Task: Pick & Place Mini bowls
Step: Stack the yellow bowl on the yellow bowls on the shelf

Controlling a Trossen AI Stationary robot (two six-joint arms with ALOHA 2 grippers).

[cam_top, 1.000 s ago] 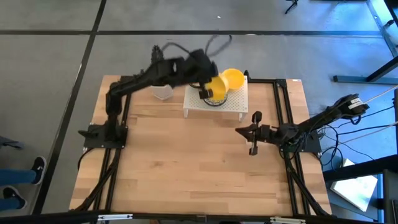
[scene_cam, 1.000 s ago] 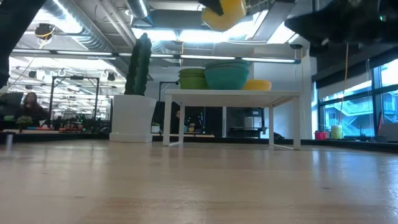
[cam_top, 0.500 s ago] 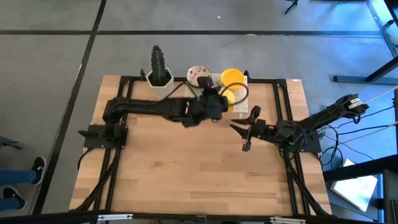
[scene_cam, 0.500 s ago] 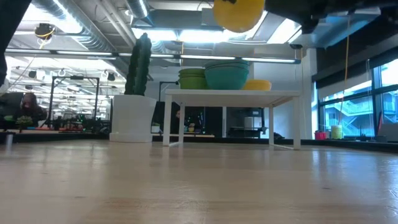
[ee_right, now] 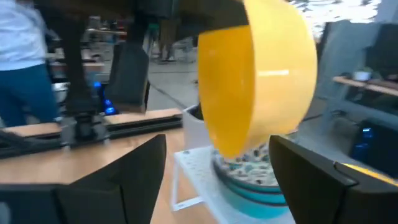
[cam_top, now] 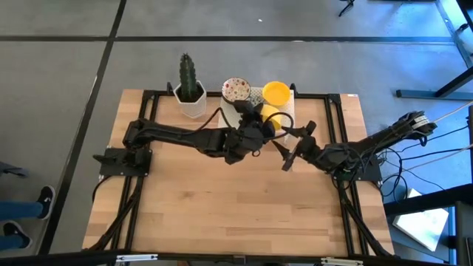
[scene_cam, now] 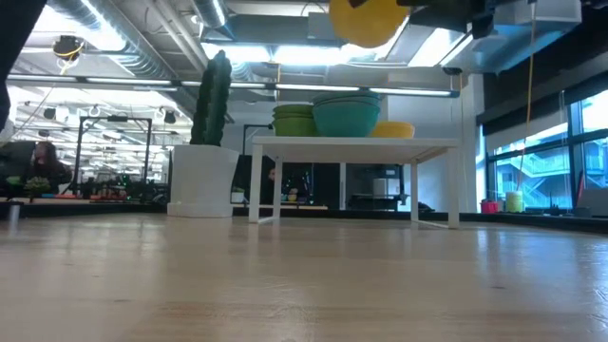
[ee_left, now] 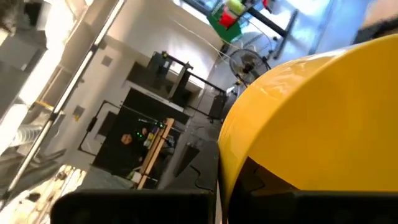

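My left gripper (cam_top: 260, 123) is shut on a plain yellow mini bowl (cam_top: 271, 118), held high over the near edge of the white perforated rack (cam_top: 288, 122). The bowl also shows in the low view (scene_cam: 366, 19) and the right wrist view (ee_right: 255, 81). My right gripper (cam_top: 290, 151) is open just right of the bowl. Its fingers (ee_right: 124, 180) stand on either side of the bowl, short of it. On the rack rest a red-specked bowl (cam_top: 236, 90), a yellow bowl (cam_top: 276, 92) and stacked bowls (ee_right: 249, 177). My left gripper holds the yellow bowl by its rim (ee_right: 208, 37), coming at it from the side. The fingers show along the bottom of the left wrist view, which shows mainly the bowl's outer wall (ee_left: 311, 124). The bowl is lifted clear of the rack and tipped on edge.
A cactus in a white hexagonal pot (cam_top: 191, 103) stands at the far left of the rack. The wooden table top (cam_top: 222, 199) lies bare toward the near edge. The arms' dark frames (cam_top: 122, 159) run along both sides.
My left gripper has carried the yellow bowl toward the table's near side, uncovering the cactus and the red-specked bowl. My right gripper has moved toward the far left, up to the bowl, opening.
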